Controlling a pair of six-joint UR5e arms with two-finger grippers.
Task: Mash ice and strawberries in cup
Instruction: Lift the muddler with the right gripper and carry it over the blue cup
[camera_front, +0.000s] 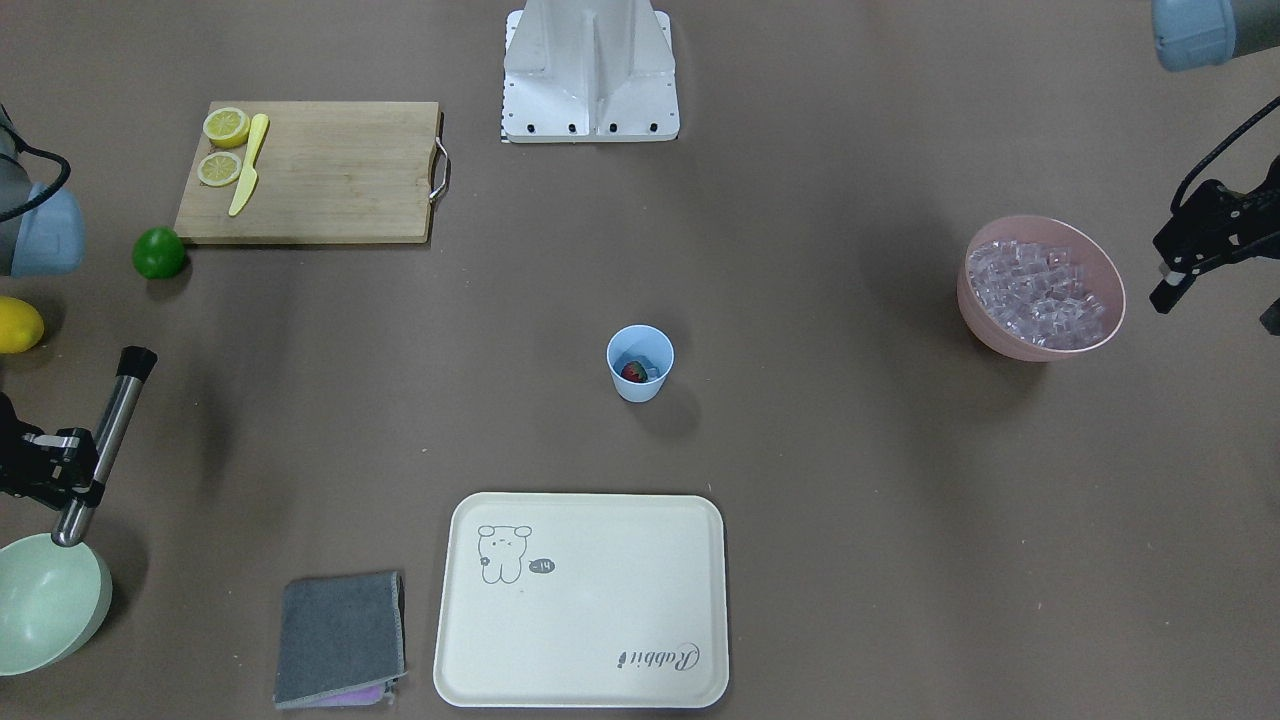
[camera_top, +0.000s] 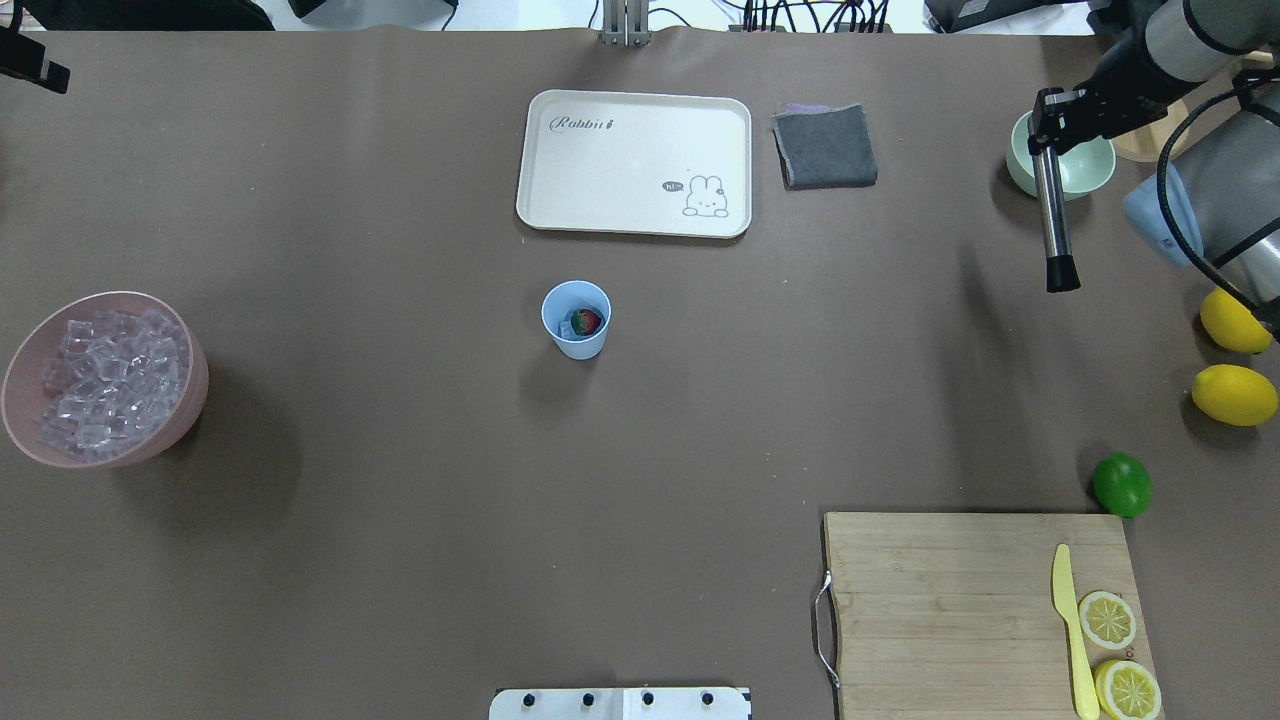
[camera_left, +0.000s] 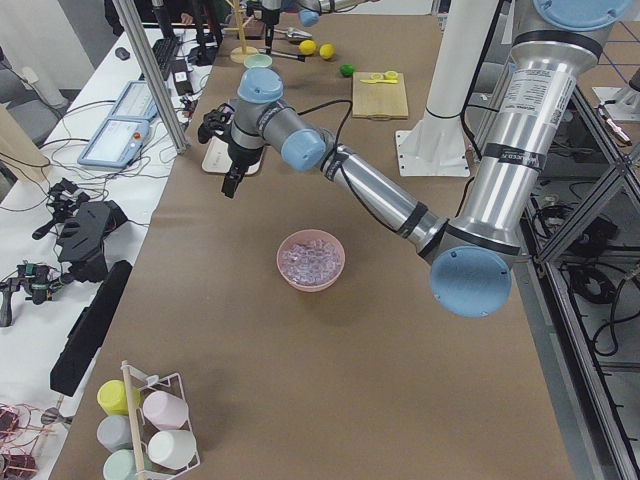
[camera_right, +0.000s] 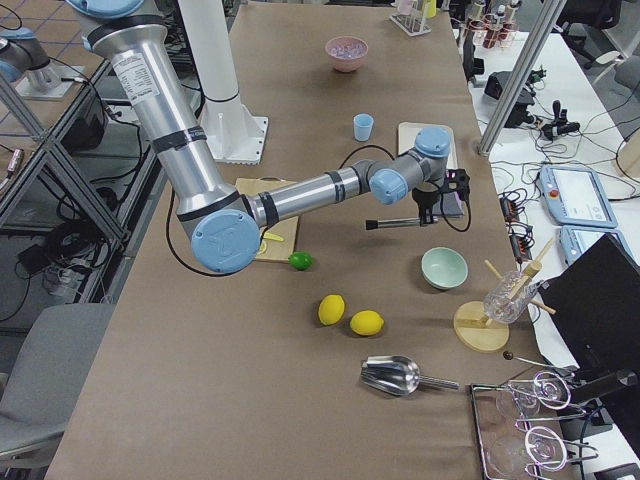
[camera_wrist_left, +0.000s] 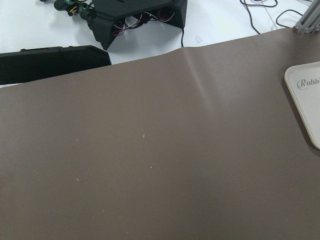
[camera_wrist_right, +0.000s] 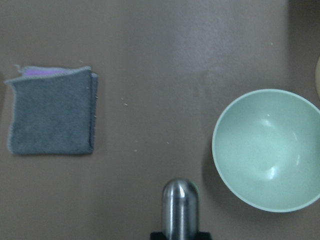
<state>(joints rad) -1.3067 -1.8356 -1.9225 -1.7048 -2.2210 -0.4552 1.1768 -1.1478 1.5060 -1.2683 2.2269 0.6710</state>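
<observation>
The light-blue cup (camera_front: 640, 362) (camera_top: 576, 320) stands upright mid-table. The red strawberry (camera_front: 632, 372) (camera_top: 586, 321) lies inside it, with a clear bit of ice beside it. Most of the ice (camera_front: 1040, 295) (camera_top: 105, 385) fills the pink bowl (camera_front: 1000, 340). My right gripper (camera_front: 50, 465) (camera_top: 1050, 110) is shut on a steel muddler (camera_front: 100, 445) (camera_top: 1052, 220) (camera_wrist_right: 180, 207), held in the air beside the pale green bowl (camera_front: 45, 600) (camera_wrist_right: 267, 150), far from the cup. My left gripper (camera_front: 1215, 300) hovers open beyond the pink bowl with nothing in it.
A cream tray (camera_front: 580, 620) (camera_top: 633, 130) and a folded grey cloth (camera_front: 340, 638) (camera_wrist_right: 50, 110) lie past the cup. A wooden cutting board (camera_front: 330, 170) carries lemon halves and a yellow knife. A lime (camera_front: 158, 252) and lemons (camera_top: 1235, 395) sit near the right arm.
</observation>
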